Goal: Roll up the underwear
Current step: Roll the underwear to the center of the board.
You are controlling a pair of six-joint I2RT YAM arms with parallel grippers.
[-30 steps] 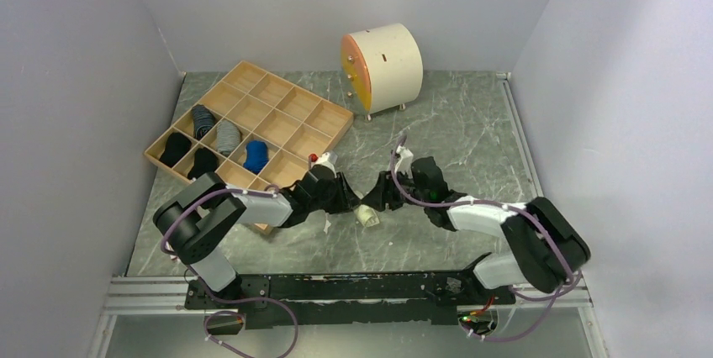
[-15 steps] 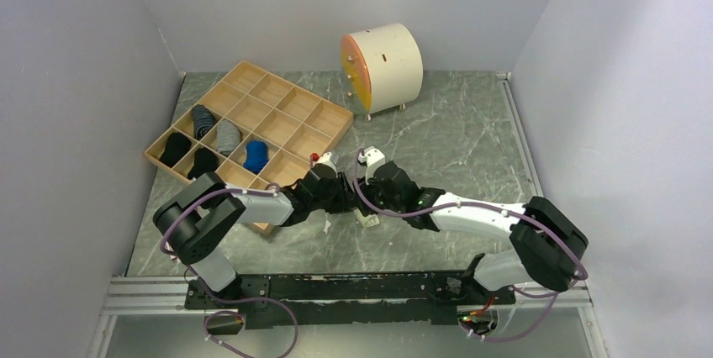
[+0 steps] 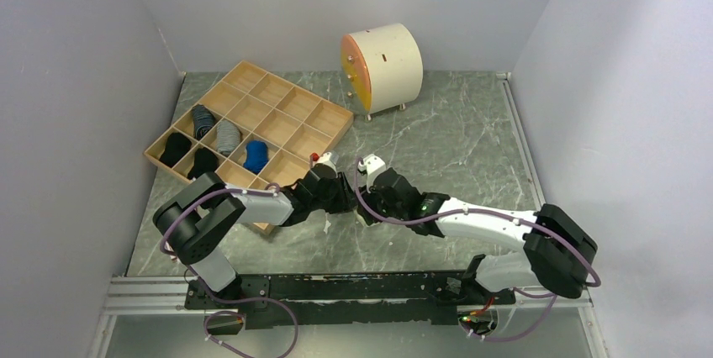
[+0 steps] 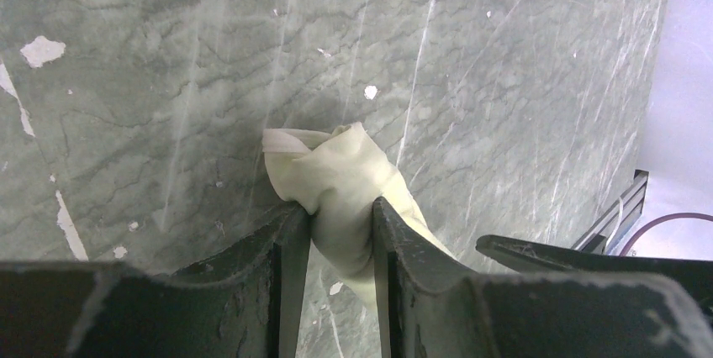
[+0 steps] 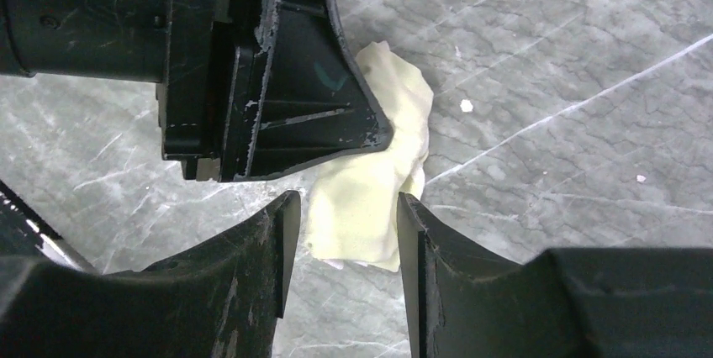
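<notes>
Left wrist view: the left hand [image 4: 336,225] is closed on the underwear [image 4: 332,177]. Its two dark fingers [image 4: 290,236] pinch a bunched, pale yellow fold. The rest of the cloth spills forward onto the grey marbled tabletop [image 4: 504,81].

Right wrist view: the right hand [image 5: 345,207] stands open. Its fingers straddle the near end of the same cloth, and the left one shows a gap to it. Whether the right one touches the cloth's edge, I cannot tell. The left hand's black finger lies across the cloth from the upper left.

Top view: both hands meet low over the tabletop, just right of the near right corner of the wooden tray [image 3: 298,86]. The underwear sits there, almost covered by them. Dark rolled socks [image 3: 204,121] and a blue one [image 3: 255,156] fill compartments on the tray's left side. A round cream cabinet [image 3: 387,64] stands just beyond the tray's far right corner.
</notes>
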